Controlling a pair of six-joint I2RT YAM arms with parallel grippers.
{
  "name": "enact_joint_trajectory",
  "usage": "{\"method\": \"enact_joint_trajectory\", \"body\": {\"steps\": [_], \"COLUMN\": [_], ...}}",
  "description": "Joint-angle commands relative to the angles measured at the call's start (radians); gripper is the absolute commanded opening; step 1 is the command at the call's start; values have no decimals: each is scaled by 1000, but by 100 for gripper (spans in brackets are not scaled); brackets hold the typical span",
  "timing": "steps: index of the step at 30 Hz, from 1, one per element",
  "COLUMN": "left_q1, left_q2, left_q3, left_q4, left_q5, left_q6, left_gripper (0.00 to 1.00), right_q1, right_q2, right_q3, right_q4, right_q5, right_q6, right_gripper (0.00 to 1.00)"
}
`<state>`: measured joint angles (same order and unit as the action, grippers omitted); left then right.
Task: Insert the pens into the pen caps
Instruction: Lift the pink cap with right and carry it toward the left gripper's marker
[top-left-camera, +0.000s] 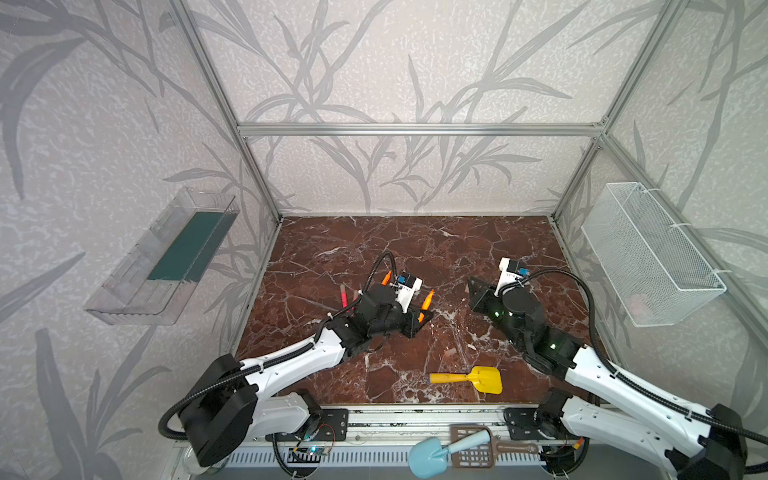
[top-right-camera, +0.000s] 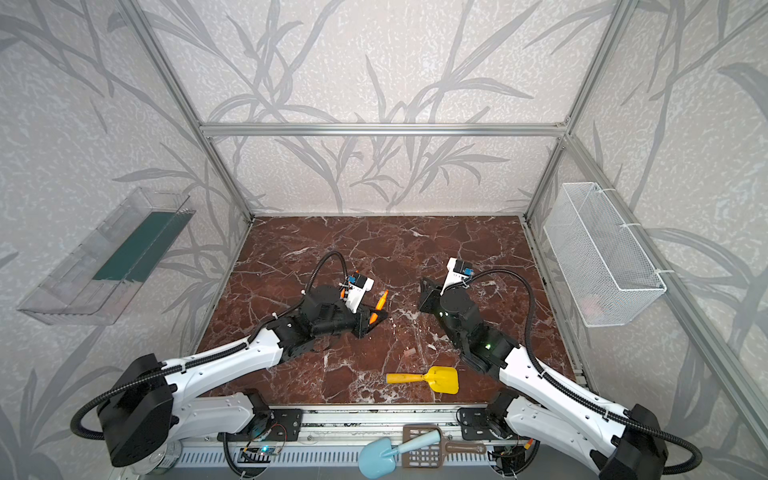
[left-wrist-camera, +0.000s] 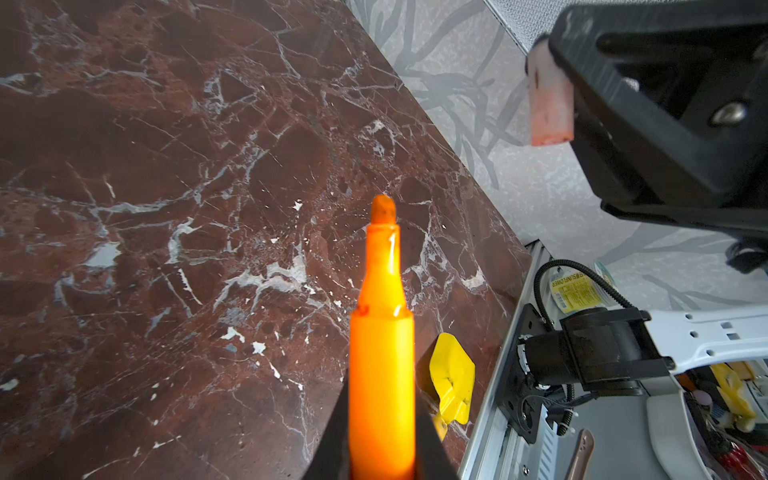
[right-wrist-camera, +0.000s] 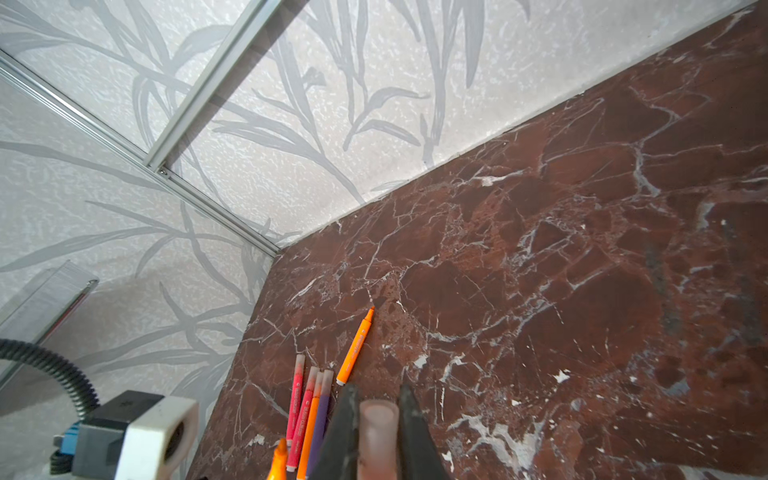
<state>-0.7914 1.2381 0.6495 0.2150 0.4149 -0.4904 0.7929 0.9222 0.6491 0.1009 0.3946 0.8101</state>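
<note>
The brown marble desk (top-left-camera: 374, 241) fills the floor of the booth. On the wall at 9 o'clock hangs a clear tray (top-left-camera: 166, 257), and at 3 o'clock hangs a wire basket (top-left-camera: 648, 257).

The left end effector (top-left-camera: 424, 314) sits just toward 9 o'clock from the desk's middle. Its fingers are pressed onto an orange pen (left-wrist-camera: 382, 332), whose bare tip sticks out past them toward 1 o'clock. The right end effector (top-left-camera: 473, 289), just toward 3 o'clock from the middle, pinches a cap (right-wrist-camera: 379, 434), a short, pale pinkish tube. In the left wrist view, this tube is held in the air, clear of the pen's tip and not touching it.

A yellow toy shovel (top-left-camera: 478, 379) lies flat at 5 o'clock, near the front edge.

Toward 9 o'clock from the left end effector lies a row of four pens (right-wrist-camera: 306, 411), side by side. Two are pink-red, one orange and one purple, each with a pale tube over its end. Just beside them, toward 12 o'clock, lies a loose orange pen (right-wrist-camera: 356, 347) with its tip bare.
</note>
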Motion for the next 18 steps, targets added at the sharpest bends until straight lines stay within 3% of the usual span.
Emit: {"method": "enact_joint_trajectory", "body": {"steps": [1, 18], "left_q1": [-8, -25], "left_q2": [18, 24], "left_q3": [0, 4], "left_q4": [45, 58], "left_q5": [58, 81], "left_q6": [-2, 7], "left_gripper": [0, 0], "right_q1": [-1, 12], "right_q2": [51, 281], "right_q3": [50, 192], "right_q4": [92, 170], "right_q5": [-12, -126], "right_q6": [-6, 24], "right_gripper": [12, 9]}}
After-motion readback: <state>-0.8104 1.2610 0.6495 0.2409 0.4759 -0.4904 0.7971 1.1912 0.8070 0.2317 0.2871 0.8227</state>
